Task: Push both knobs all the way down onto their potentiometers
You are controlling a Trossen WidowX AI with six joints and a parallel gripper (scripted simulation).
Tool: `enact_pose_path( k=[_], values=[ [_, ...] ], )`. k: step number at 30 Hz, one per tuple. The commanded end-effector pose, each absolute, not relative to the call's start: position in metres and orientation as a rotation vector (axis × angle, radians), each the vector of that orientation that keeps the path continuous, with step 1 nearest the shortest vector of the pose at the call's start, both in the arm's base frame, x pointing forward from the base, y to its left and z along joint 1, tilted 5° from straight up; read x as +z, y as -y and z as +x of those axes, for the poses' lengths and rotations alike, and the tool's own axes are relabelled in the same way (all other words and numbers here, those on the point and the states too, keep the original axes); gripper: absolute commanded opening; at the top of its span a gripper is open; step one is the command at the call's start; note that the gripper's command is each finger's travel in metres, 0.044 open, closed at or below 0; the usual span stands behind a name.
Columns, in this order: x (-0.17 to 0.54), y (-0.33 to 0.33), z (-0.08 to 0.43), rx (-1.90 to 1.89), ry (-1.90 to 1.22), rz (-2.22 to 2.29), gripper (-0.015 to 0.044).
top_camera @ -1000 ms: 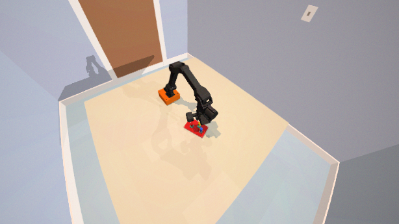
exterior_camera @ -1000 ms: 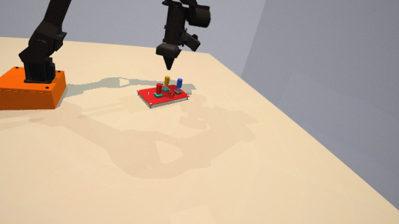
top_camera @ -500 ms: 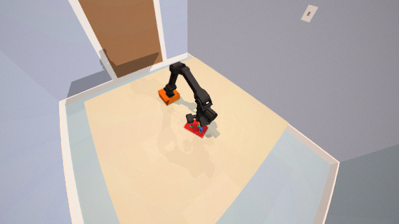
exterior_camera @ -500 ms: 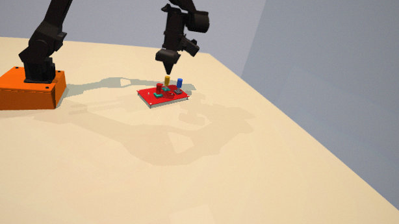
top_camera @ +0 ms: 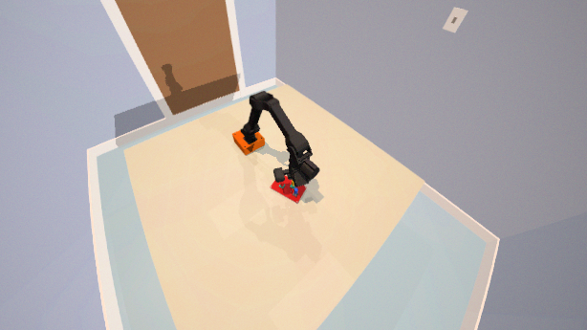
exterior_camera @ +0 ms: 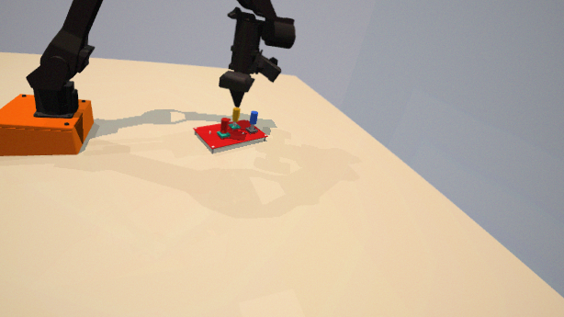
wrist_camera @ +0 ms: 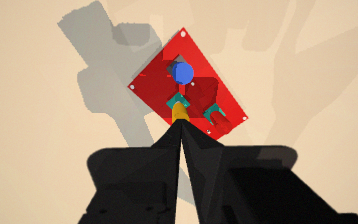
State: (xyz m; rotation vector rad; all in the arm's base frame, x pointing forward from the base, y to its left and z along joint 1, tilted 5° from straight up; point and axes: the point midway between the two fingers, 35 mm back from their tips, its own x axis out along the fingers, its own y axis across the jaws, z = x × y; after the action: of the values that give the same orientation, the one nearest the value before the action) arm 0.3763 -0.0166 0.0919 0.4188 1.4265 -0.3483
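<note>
The red circuit board [top_camera: 278,185] [exterior_camera: 213,143] [wrist_camera: 227,102] stands on short legs on the table. A yellow knob [exterior_camera: 236,114] [wrist_camera: 180,112] stands above a teal potentiometer [exterior_camera: 234,126] [wrist_camera: 178,101], with a gap below it in the exterior view. A red knob [exterior_camera: 225,125] [wrist_camera: 220,123] stands on another teal potentiometer [exterior_camera: 223,134] [wrist_camera: 214,112], low on it. A blue knob [exterior_camera: 253,118] [wrist_camera: 182,73] stands above a grey potentiometer [exterior_camera: 252,130]. My gripper [exterior_camera: 237,106] [wrist_camera: 181,120] is shut and empty. Its tips are at the top of the yellow knob; whether they touch it I cannot tell.
The blue knob stands close to the yellow one, on the side away from the arm's orange base [top_camera: 248,143] [exterior_camera: 37,141]. The red knob stands to the other side. Shadows of the arm lie across the board and table.
</note>
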Motion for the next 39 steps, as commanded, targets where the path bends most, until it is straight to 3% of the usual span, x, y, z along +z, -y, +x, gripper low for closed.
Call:
enact_pose_path(
  k=[1,39],
  values=[
    [0.0901,0.0169,0.3762,-0.355,-1.427,0.420,0.0000],
    [0.0860,0.0168,0.3767,-0.355,-1.427,0.420,0.0000]
  ],
)
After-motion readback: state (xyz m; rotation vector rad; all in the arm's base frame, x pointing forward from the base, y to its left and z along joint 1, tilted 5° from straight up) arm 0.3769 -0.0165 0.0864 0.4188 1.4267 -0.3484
